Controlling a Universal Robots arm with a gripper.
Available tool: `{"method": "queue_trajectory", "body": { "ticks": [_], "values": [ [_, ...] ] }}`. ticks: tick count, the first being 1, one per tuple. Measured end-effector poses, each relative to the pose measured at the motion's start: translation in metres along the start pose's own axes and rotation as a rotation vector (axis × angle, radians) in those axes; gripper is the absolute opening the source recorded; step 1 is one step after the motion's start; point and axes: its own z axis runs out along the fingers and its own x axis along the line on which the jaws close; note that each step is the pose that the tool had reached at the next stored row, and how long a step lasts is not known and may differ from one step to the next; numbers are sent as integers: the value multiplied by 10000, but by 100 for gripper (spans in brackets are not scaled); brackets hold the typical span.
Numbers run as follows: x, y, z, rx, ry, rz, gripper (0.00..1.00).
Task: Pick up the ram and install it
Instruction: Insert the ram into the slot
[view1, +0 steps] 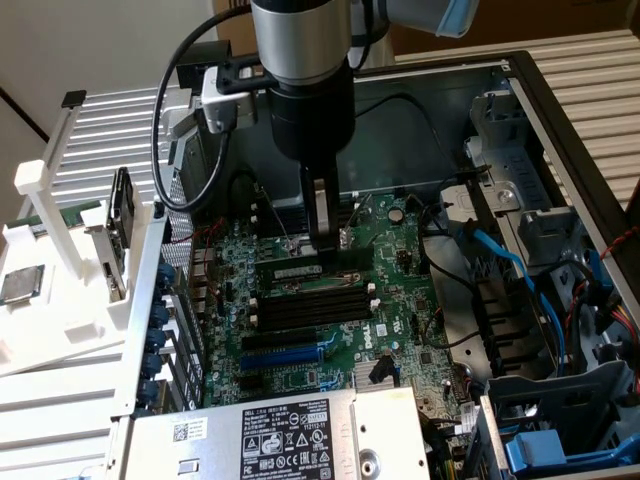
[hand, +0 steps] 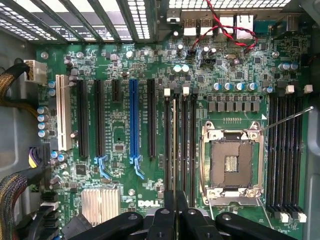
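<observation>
The ram (view1: 298, 272), a narrow green stick with a white label, stands on edge along one of the long black memory slots (view1: 310, 300) in the middle of the motherboard. My gripper (view1: 322, 250) comes straight down onto it, with its two dark fingers shut on the stick's upper edge. In the wrist view the ram (hand: 175, 145) shows edge-on as a thin pale line in the bank of slots beside the processor socket. It runs up from my gripper (hand: 175, 197). I cannot tell whether the stick is fully seated.
The open computer case holds the green motherboard with the empty processor socket (hand: 234, 162), a blue expansion slot (hand: 133, 120) and a silver heatsink (hand: 100, 205). The power supply (view1: 290, 435) sits in front and blue cables (view1: 510, 265) on the exterior view's right. A white rack (view1: 60, 250) on the left carries a silver chip (view1: 22, 285).
</observation>
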Motion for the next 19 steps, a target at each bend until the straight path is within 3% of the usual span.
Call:
{"method": "queue_trajectory", "body": {
  "ticks": [4,5,11,13,19],
  "values": [
    [43,-1,11,-34,-123,7,12],
    [55,0,19,-55,-210,12,12],
    [73,1,54,-119,-430,25,12],
    [82,1,61,-145,-459,26,12],
    [97,1,68,-160,-460,27,12]
  ]
}}
